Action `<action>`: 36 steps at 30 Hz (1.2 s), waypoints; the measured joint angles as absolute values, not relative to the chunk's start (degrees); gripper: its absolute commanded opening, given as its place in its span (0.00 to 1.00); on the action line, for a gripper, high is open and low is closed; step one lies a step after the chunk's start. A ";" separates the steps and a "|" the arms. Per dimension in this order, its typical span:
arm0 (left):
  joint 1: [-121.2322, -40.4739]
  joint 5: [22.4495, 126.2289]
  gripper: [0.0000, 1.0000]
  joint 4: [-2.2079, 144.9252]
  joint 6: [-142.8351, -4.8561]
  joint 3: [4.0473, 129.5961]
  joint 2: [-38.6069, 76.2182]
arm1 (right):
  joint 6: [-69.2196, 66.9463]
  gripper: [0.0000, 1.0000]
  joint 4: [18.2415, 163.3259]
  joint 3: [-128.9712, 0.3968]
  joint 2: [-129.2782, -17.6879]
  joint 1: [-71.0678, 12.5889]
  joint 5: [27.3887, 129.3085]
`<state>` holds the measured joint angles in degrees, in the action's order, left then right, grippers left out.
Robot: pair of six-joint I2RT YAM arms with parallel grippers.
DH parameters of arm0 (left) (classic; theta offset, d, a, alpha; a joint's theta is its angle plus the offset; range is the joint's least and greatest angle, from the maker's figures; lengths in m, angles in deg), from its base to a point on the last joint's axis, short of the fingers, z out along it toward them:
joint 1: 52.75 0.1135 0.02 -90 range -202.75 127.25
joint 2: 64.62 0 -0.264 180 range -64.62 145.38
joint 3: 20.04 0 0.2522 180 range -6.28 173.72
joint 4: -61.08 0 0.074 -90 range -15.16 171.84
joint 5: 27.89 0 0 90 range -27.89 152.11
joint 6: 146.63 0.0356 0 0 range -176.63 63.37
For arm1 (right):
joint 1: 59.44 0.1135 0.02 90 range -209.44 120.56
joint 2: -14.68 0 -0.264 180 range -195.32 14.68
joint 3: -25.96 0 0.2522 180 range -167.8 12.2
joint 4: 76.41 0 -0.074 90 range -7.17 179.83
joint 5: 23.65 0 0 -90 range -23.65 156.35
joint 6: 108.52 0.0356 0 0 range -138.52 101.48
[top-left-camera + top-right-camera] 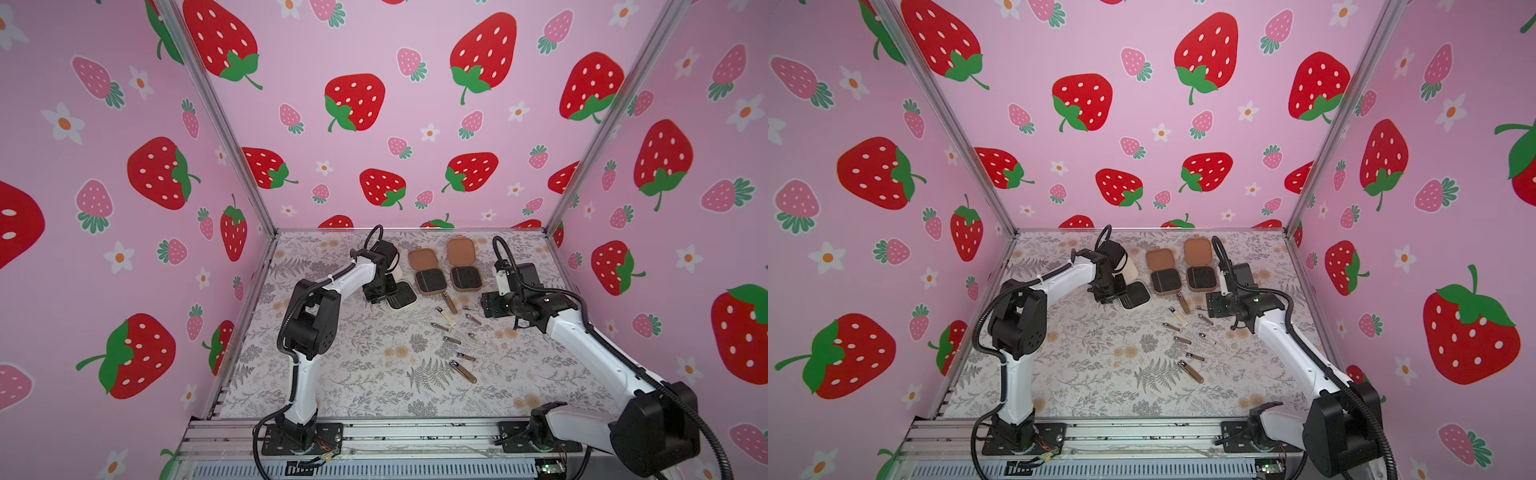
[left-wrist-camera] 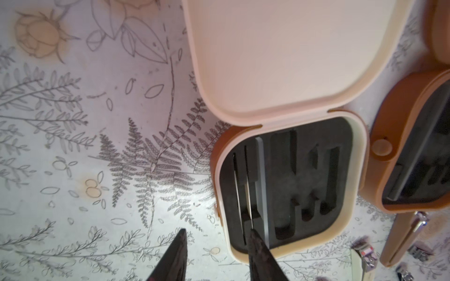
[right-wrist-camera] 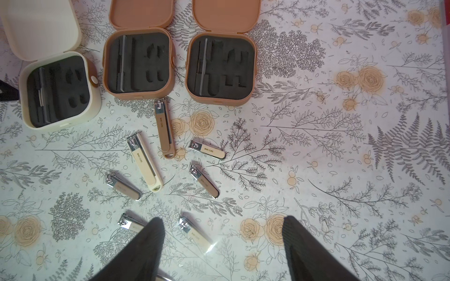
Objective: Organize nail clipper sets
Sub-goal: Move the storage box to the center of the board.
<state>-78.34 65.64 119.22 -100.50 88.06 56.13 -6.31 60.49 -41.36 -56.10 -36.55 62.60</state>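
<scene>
Three open rounded-square plastic cases (image 1: 422,258) line the far side of the floral table (image 1: 353,374), slim metal nail clippers (image 3: 204,181) loose before them; left gripper (image 2: 217,231), jaws apart astride the cream case (image 2: 292,60) wall, may tip it on closing; right gripper (image 3: 222,219), jaws wide, may pinch two clippers

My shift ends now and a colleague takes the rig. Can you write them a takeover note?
Left hand: part open, empty, straddling a wall of the cream case.
Right hand: wide open, empty, hovering by the loose clippers.
Cream case, brown case and second brown case lie open in a row; slim tools sit in their side slots.
Done: lids open. Left: all clippers lie on the table; slot them in, shut the lids.
</scene>
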 measured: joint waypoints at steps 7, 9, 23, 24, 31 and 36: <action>-78.34 65.40 0.33 117.49 -100.50 88.48 58.94 | -6.01 0.69 60.84 -40.77 -56.08 -36.55 63.69; -78.36 65.03 0.27 117.28 -100.57 88.48 59.32 | -5.86 0.67 61.10 -40.75 -56.08 -36.55 64.09; -78.53 63.72 0.00 116.88 -100.90 86.58 58.29 | -5.94 0.66 61.52 -40.33 -56.04 -36.55 66.10; -78.58 63.48 0.00 116.88 -101.09 85.31 57.44 | -6.03 0.66 61.52 -40.29 -55.99 -36.55 66.29; -80.24 61.27 0.00 118.06 -103.67 73.92 49.07 | -6.25 0.66 61.93 -39.15 -54.55 -36.44 68.57; -83.63 61.03 0.00 116.86 -107.52 65.42 43.71 | -6.18 0.66 61.95 -38.78 -54.51 -35.50 70.27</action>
<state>-83.63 61.03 116.86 -107.52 65.42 43.71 -6.18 61.95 -38.78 -54.51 -35.50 70.27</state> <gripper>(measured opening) 0.123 0.664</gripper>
